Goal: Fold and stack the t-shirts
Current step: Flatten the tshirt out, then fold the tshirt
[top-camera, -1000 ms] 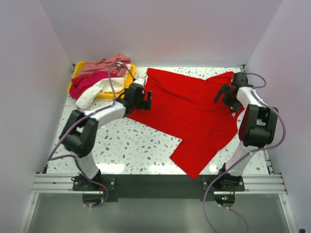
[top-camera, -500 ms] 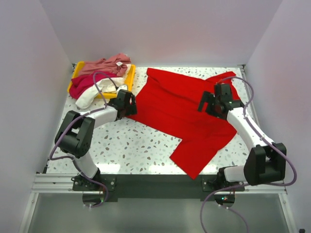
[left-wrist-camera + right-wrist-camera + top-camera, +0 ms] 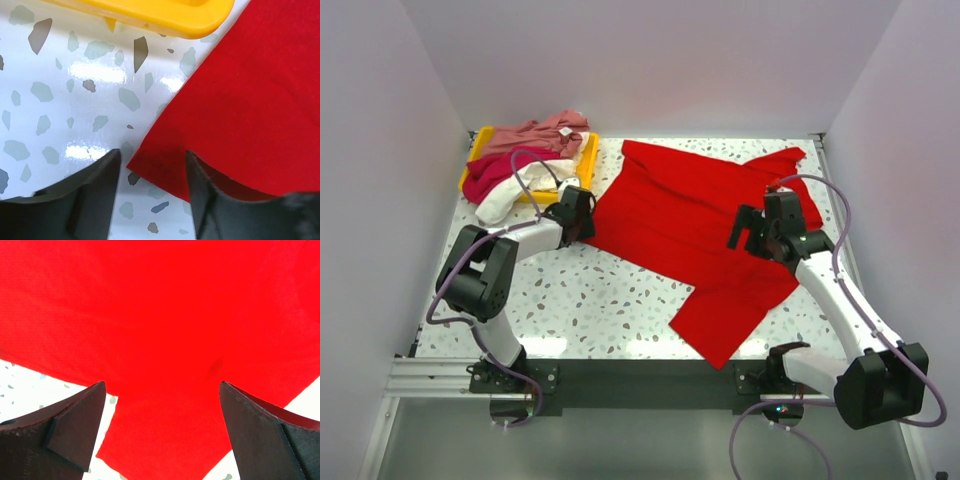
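Now the bright red cloth t-shirt (image 3: 700, 230), surely soft and floppy, lies spread right of middle on the speckled table (image 3: 580, 300). The left gripper (image 3: 151, 172) is open around its left corner, good to pinch; the right gripper (image 3: 161, 390) hangs open above.

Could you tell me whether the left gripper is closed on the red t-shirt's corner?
No, the left gripper stands open, with a corner of the red t-shirt lying between its fingers.

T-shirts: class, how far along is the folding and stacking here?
Done: nothing folded or stacked. In hand: the red shirt lies spread on the table, left gripper open around its corner, right gripper open over it. Left: fold it, then the other shirts heaped on the tray.
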You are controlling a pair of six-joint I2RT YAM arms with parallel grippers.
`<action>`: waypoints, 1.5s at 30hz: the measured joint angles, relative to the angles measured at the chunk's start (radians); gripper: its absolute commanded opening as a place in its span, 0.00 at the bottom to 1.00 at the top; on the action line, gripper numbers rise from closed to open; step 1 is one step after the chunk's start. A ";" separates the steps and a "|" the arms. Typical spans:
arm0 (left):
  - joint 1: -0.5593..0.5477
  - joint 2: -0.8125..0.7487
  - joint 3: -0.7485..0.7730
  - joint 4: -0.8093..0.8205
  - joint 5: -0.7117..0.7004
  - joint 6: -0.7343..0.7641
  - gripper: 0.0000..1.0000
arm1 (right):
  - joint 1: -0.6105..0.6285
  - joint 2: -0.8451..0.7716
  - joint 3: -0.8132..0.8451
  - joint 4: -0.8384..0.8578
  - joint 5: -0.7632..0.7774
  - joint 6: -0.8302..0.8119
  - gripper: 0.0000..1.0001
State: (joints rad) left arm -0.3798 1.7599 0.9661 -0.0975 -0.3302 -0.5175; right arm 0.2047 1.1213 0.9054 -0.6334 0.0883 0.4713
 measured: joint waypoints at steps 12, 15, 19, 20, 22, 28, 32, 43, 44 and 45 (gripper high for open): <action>0.000 0.004 -0.024 0.015 -0.025 -0.014 0.15 | 0.119 -0.011 -0.016 -0.036 0.019 0.028 0.97; 0.000 0.003 -0.026 0.018 -0.023 -0.014 0.06 | 0.190 -0.012 -0.034 -0.043 0.037 0.052 0.96; 0.000 -0.001 -0.028 0.017 -0.020 -0.012 0.00 | 0.316 -0.012 -0.058 -0.074 0.080 0.103 0.95; 0.000 -0.001 -0.028 0.017 -0.019 -0.011 0.00 | 0.363 -0.012 -0.064 -0.087 0.091 0.124 0.95; 0.000 -0.002 -0.028 0.014 -0.015 -0.010 0.00 | 0.433 -0.014 -0.078 -0.108 0.113 0.161 0.93; 0.000 -0.004 -0.028 0.013 0.003 -0.002 0.00 | 0.689 -0.051 -0.156 -0.214 0.166 0.332 0.88; 0.000 -0.004 -0.028 0.013 0.014 0.005 0.00 | 0.824 -0.093 -0.208 -0.288 0.177 0.463 0.82; 0.000 -0.008 -0.027 0.008 0.039 0.005 0.00 | 1.120 -0.072 -0.285 -0.377 0.161 0.773 0.68; 0.000 -0.009 -0.027 0.006 0.040 0.005 0.00 | 1.131 -0.059 -0.293 -0.365 0.157 0.788 0.68; 0.000 -0.010 -0.027 0.004 0.041 0.005 0.00 | 1.139 -0.047 -0.304 -0.352 0.153 0.801 0.67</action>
State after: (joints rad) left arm -0.3798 1.7500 0.9386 -0.0937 -0.2893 -0.5125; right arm 1.3434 1.0748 0.6018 -0.9859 0.2413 1.2728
